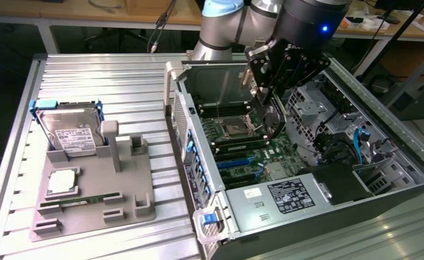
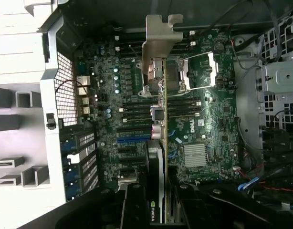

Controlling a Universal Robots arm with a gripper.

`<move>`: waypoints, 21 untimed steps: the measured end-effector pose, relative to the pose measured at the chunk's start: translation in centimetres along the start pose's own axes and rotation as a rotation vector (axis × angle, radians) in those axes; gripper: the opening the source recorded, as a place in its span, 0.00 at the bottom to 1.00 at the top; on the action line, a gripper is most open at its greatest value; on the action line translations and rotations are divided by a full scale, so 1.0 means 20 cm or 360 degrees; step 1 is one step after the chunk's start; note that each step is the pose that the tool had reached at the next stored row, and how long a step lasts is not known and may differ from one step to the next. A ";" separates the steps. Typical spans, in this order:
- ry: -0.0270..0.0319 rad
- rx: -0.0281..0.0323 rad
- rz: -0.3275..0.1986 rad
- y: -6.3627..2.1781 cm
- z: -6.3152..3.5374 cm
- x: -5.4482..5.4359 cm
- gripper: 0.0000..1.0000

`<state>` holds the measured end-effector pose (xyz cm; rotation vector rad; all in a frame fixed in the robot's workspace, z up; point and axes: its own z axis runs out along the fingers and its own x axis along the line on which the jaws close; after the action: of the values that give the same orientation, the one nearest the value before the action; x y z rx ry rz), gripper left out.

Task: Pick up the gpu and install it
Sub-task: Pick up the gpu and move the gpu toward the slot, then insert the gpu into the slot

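Green thin gpu card (image 2: 155, 164) with a silver metal end bracket (image 2: 161, 43) hangs on its edge over the middle of the green motherboard (image 2: 199, 129), inside the open grey computer case (image 1: 185, 116). The black gripper (image 2: 156, 202) is clamped on the card.

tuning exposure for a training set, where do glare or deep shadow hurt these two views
Exterior view: the table glares pale by the hard drive, while the case interior is dim. Wrist view: the table edge washes out white, a hot spot sits on the motherboard beside the gpu, and the end effector is dark.
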<state>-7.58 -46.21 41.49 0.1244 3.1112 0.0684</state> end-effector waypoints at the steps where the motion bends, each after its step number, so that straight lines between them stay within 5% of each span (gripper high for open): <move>1: 0.00000 0.00000 0.0000 0.001 0.000 -0.01 0.27; 21: 0.00000 0.00000 0.0000 0.005 0.002 -0.07 0.27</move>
<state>-6.27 -46.21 41.49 0.1243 3.1112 0.0684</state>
